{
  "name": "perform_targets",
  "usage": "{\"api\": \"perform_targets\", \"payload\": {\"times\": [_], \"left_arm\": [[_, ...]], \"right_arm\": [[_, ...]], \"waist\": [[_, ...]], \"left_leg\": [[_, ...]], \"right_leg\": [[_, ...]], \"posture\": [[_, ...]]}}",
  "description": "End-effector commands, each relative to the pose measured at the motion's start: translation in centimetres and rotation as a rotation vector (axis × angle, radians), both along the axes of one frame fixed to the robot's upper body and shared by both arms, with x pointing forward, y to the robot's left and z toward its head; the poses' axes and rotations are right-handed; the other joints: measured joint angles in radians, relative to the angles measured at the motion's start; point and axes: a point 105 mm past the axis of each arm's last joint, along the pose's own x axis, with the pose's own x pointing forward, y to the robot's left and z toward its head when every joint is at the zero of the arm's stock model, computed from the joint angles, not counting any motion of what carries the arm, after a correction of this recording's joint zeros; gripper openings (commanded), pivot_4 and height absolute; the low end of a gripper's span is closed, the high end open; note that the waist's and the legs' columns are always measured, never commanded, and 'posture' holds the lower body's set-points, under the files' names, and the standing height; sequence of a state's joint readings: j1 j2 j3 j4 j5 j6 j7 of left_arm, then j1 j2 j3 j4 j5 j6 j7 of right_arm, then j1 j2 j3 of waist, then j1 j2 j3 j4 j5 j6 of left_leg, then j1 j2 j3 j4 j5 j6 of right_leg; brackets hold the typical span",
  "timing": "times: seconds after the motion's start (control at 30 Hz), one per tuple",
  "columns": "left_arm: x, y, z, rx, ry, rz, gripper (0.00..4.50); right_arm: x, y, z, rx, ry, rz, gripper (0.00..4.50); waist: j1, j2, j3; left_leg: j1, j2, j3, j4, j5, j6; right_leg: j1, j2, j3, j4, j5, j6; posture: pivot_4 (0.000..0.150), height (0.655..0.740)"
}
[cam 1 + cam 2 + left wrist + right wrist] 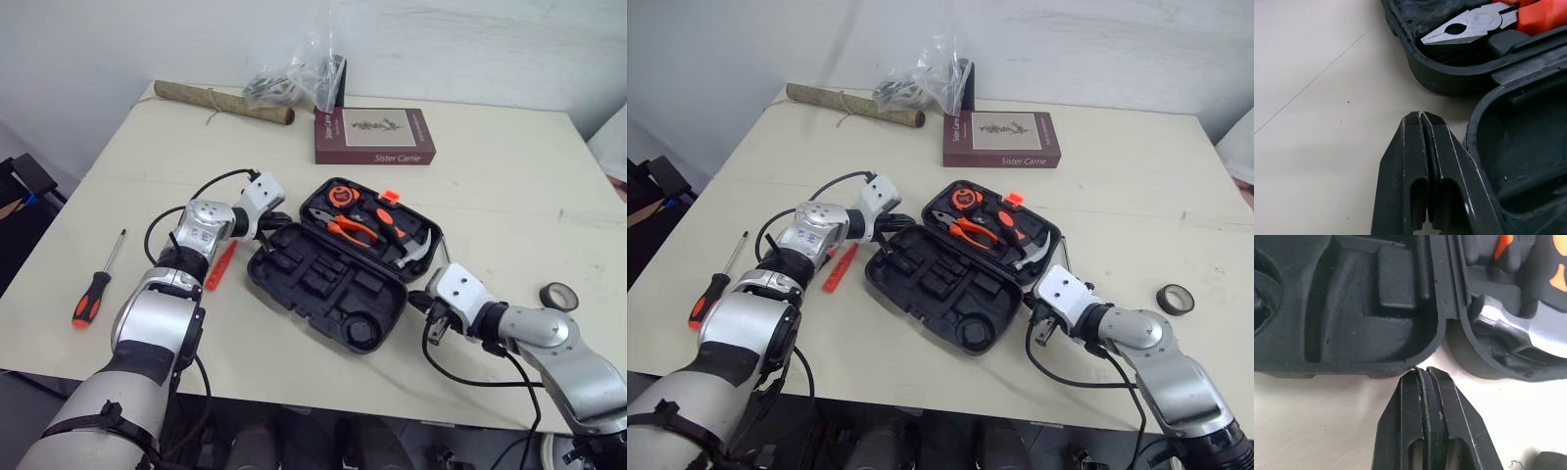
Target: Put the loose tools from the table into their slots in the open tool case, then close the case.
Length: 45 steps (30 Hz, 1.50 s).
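While the black plastic tool case (315, 277) lies open mid-way across the pale surface (490, 186), orange-handled pliers (345, 227) and steel-headed hammer (417, 251) in its far half, left gripper (1421, 116) just beside its left end, fingers pressed together, right gripper (1421, 372) at the hinge's right end, fingers likewise together, orange-and-black screwdriver (93, 292) loose, well to the left.

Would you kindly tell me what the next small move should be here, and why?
Probably keep both claws shut and push the case's ends to turn it square: both claws sit shut, empty, at the tool case, while the red tool and the screwdriver lie loose on the table.
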<state>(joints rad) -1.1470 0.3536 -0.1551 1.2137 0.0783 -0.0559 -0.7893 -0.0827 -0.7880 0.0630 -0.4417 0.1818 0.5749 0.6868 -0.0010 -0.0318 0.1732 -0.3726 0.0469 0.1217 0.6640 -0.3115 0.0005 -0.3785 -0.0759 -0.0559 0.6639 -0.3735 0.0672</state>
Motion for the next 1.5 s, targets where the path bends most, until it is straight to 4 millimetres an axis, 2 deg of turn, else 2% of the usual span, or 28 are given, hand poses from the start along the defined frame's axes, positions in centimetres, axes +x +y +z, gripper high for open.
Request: {"api": "perform_targets", "payload": {"times": [0.03, 0.37, 0.7, 0.83, 1.0, 1.33, 1.5], "left_arm": [[-0.3, -1.5, 0.5, -0.006, -0.018, -0.081, 0.04], [-2.7, -2.6, -0.5, -0.030, 0.054, -0.296, 0.04], [-7.6, -0.3, -2.0, -0.015, 0.120, -0.508, 0.04], [-10.1, 0.3, -1.7, -0.026, 0.127, -0.517, 0.04], [-12.9, 1.3, -2.5, 0.011, 0.150, -0.490, 0.04], [-11.7, 3.2, -3.5, 0.027, 0.114, -0.299, 0.04], [-12.0, 4.9, -2.8, 0.042, 0.096, -0.263, 0.04]], "right_arm": [[0.6, 0.3, 0.6, -0.017, -0.041, 0.009, 0.00], [1.4, 0.9, 0.4, -0.050, -0.089, 0.074, 0.00], [0.7, 1.9, 0.5, -0.065, -0.113, 0.251, 0.00], [0.0, 2.6, 0.6, -0.055, -0.105, 0.353, 0.00], [0.1, 2.3, 0.6, -0.079, -0.097, 0.406, 0.00], [0.3, 1.3, 0.0, -0.119, -0.080, 0.425, 0.00], [-0.1, 0.4, 1.3, -0.100, -0.134, 0.434, 0.00]], "waist": [[0.001, 0.000, 0.000], [-0.001, 0.000, 0.000], [-0.008, 0.000, 0.000], [-0.016, 0.000, 0.000], [-0.026, 0.000, 0.000], [-0.025, 0.001, 0.000], [-0.025, 0.001, 0.000]], "left_leg": [[0.000, 0.000, 0.000, 0.000, 0.000, 0.000], [-0.001, 0.000, -0.002, 0.001, 0.000, 0.000], [-0.001, 0.001, -0.002, 0.000, 0.000, 0.000], [-0.001, 0.001, -0.003, 0.000, 0.000, 0.000], [-0.001, 0.001, -0.004, 0.000, 0.000, 0.000], [0.000, 0.001, -0.004, 0.000, 0.000, 0.000], [0.001, 0.001, -0.004, 0.000, 0.000, 0.000]], "right_leg": [[0.000, 0.000, 0.000, 0.000, 0.000, 0.000], [0.000, 0.000, -0.003, 0.000, 0.000, 0.000], [0.000, 0.000, -0.002, 0.000, 0.000, 0.000], [0.001, 0.000, -0.002, 0.000, 0.000, 0.000], [0.002, 0.000, -0.002, 0.000, 0.000, 0.000], [0.003, -0.001, -0.002, 0.000, 0.000, 0.000], [0.003, -0.001, -0.002, 0.000, 0.000, 0.000]], "posture": [[0.150, 0.7400], [0.150, 0.7400], [0.150, 0.7400], [0.150, 0.7400], [0.150, 0.7400], [0.150, 0.7400], [0.150, 0.7400]]}}
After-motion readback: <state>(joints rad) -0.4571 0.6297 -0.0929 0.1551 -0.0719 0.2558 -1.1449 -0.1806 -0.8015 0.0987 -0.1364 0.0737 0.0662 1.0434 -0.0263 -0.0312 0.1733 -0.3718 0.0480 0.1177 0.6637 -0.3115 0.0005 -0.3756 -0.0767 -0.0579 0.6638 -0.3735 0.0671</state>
